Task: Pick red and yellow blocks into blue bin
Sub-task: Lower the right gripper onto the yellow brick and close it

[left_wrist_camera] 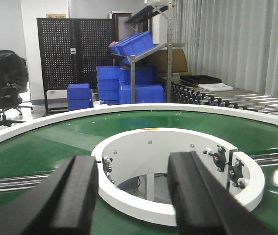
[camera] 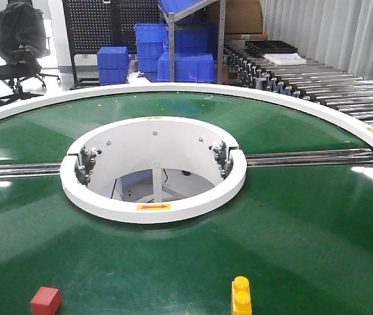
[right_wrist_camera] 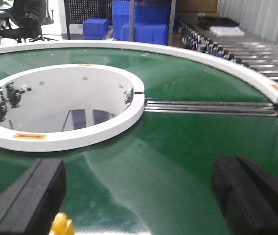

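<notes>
The left gripper (left_wrist_camera: 134,164) has its two black fingers (left_wrist_camera: 78,196) spread wide apart, with nothing between them. Beyond them lies the round green belt (left_wrist_camera: 56,147), with a white ring (left_wrist_camera: 134,203) at its centre. Further back stand stacked blue crates (left_wrist_camera: 79,96), a black pegboard (left_wrist_camera: 65,49), an office chair (left_wrist_camera: 2,88) and a roller conveyor (left_wrist_camera: 237,98)

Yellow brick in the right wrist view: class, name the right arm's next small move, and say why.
Probably nudge the right gripper sideways to centre on the yellow brick: its fingers are open and empty, and the brick shows close beside one finger, off-centre.
</notes>
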